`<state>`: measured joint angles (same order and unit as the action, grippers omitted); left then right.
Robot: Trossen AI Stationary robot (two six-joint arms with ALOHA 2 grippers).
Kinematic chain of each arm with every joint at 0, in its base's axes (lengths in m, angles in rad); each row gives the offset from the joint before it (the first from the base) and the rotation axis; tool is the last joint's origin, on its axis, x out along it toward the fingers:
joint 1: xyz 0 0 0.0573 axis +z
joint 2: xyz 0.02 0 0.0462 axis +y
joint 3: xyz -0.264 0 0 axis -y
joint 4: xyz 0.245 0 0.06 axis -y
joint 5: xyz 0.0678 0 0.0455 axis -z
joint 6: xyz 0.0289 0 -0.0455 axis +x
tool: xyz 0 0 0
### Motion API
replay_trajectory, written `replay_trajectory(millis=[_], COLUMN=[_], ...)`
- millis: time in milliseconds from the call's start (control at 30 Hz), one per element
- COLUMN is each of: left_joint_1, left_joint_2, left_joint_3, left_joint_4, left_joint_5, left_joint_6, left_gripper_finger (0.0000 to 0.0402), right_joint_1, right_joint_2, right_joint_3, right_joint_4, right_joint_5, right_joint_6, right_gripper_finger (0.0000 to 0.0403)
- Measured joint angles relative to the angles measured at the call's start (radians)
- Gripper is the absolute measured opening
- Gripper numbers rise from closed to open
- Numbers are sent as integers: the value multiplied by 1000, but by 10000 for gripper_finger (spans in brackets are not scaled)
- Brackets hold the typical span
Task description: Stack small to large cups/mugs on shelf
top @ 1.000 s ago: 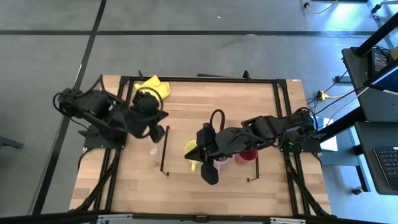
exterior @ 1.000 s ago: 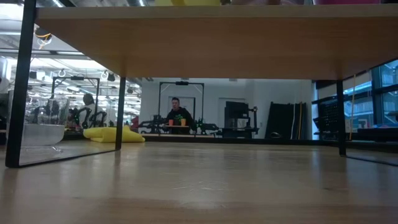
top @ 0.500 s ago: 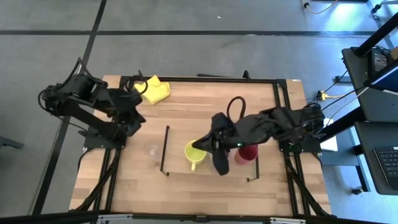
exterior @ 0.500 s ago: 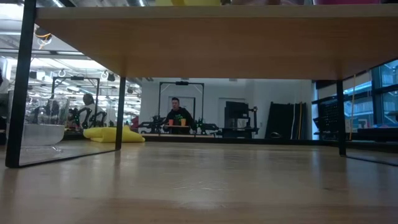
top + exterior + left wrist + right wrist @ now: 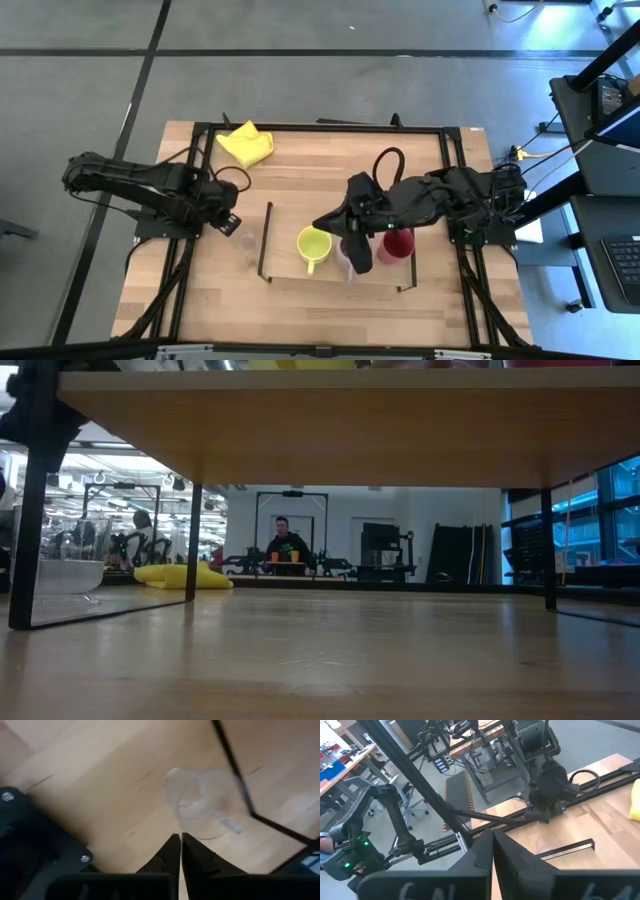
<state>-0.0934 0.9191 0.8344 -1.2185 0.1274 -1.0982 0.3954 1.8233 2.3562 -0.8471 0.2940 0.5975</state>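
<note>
Here the left claw [image 5: 229, 222], its fingers pressed together and holding nothing, hangs at the nine o'clock side of the tabletop [image 5: 330, 170], and the small clear glass [image 5: 247, 240] stands just beside it toward four o'clock, outside the shelf [image 5: 335, 285] and next to that shelf's black end frame. In the left wrist view the glass [image 5: 202, 802] lies straight ahead of the shut tips, near but apart. The right claw [image 5: 360, 255], also pressed shut and empty, hovers over the shelf between the yellow-green mug [image 5: 313, 243] and the red cup [image 5: 397, 245], with the purple mug [image 5: 345, 262] partly hidden beneath it. The left arm is plainly nearer the glass; it would likely need to spread its fingers first.
</note>
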Motion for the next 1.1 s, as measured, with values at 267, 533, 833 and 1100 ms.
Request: replay_trajectory(millis=[267, 533, 833, 1100], left_joint_1=[2, 1, 1, -11], left_joint_2=[-4, -4, 9, 71], left_joint_3=[-5, -5, -4, -44], left_joint_4=[-60, -60, -13, 12], left_joint_5=[-65, -126, -163, -92], left_joint_6=[32, 61, 132, 25], left_gripper_finger=[13, 15, 91, 132], right_joint_1=[-2, -35, -74, -123], right_joint_2=[2, 2, 2, 2], right_joint_3=[0, 0, 0, 0], right_joint_4=[-12, -11, -11, -24], right_joint_5=[1, 3, -34, -59], right_joint_6=[-9, 24, 52, 52], right_gripper_finger=[14, 15, 53, 96])
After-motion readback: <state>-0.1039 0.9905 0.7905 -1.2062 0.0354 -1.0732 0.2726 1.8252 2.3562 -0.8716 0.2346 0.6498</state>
